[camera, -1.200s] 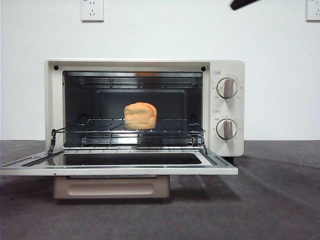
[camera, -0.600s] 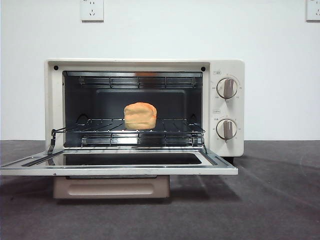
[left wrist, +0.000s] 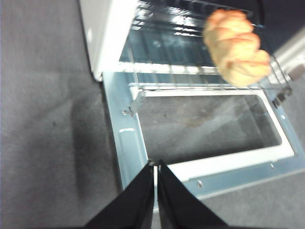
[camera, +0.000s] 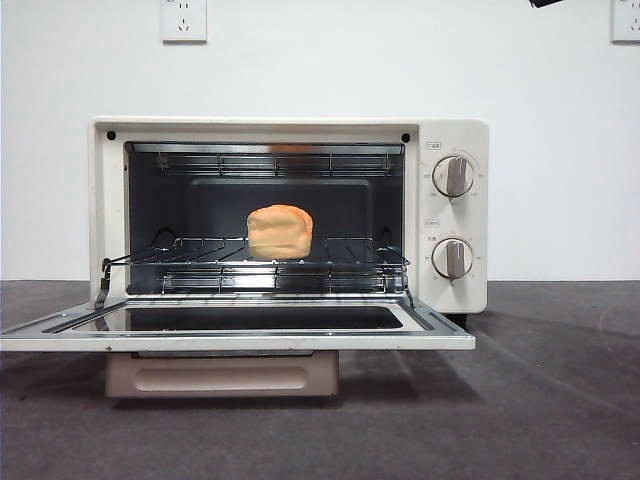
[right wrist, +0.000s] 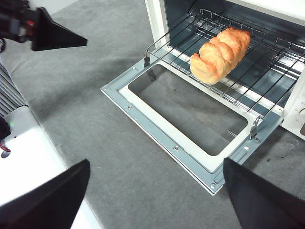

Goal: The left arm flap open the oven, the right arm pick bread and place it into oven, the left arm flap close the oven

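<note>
Change: since half a second ago a black arm tip shows at the top right of the front view, where none was; oven and bread sit as before
Bread: on the wire rack inside the oven, lying lengthwise into the cavity, touched by no gripper
Door: folded flat down in front, glass pane facing up
Left gripper: jaws pressed together, holding nothing, hovering above the door's outer corner
Right gripper: jaws spread wide, holding nothing, high and well back from the oven
Step in hand: judged to be closing the door, since the loaf is already placed
Doing it well: get the closed jaws under the door's front edge or its beige handle, then lift in an arc about the hinge; push near the middle so the door does not twist
Surface: dark grey felt-like mat
Room: plain white wall with two sockets
</note>
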You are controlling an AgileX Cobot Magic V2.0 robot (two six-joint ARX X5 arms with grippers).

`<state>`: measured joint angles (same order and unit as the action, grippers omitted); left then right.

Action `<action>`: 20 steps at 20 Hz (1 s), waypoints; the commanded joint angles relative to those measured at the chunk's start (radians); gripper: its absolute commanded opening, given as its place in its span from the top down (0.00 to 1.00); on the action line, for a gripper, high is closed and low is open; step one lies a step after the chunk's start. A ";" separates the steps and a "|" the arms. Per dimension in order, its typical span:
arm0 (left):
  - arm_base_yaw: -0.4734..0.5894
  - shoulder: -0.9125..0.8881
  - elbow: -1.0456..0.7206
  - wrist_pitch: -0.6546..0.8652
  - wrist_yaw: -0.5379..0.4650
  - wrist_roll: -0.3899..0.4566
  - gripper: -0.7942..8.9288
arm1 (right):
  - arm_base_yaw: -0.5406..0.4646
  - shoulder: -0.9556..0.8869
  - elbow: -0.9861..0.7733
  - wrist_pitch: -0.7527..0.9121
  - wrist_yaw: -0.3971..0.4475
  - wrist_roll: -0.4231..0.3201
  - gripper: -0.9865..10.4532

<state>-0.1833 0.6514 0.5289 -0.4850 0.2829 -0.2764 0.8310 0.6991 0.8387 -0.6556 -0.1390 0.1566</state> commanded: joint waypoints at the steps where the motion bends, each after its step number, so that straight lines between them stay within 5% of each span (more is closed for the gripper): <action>1: 0.071 0.089 -0.019 0.073 0.069 -0.004 0.90 | 0.011 0.005 0.004 0.003 -0.004 -0.007 0.53; 7: 0.189 0.372 -0.020 0.197 0.207 0.044 0.90 | 0.011 0.005 0.004 0.003 -0.022 -0.008 0.53; 20: 0.190 0.770 -0.020 0.420 0.273 0.077 0.90 | 0.011 0.005 0.004 0.005 -0.018 -0.008 0.53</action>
<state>0.0055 1.4055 0.5083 -0.0723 0.5507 -0.2184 0.8310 0.6991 0.8387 -0.6556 -0.1574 0.1566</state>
